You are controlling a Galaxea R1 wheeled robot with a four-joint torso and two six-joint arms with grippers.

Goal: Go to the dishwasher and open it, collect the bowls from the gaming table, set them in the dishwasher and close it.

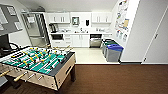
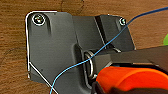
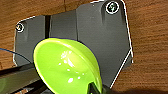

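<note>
Now, dishwasher (image 1: 95,40): under the counter (image 1: 82,32) at the far wall of the kitchen, steel front, door looks closed, dark strip at the top.
Green bowl (image 3: 66,67): in the right wrist view, tilted, large, held at its rim by the right tool (image 3: 96,89).
Left tool (image 2: 130,80): holds an orange thing (image 2: 132,77); I cannot tell what it is.
Foosball table (image 1: 37,63): near, on the left, on brown floor (image 1: 120,80).
Bins (image 1: 111,50): blue lid on the front one, green lid on the one behind, right of the dishwasher.
</note>
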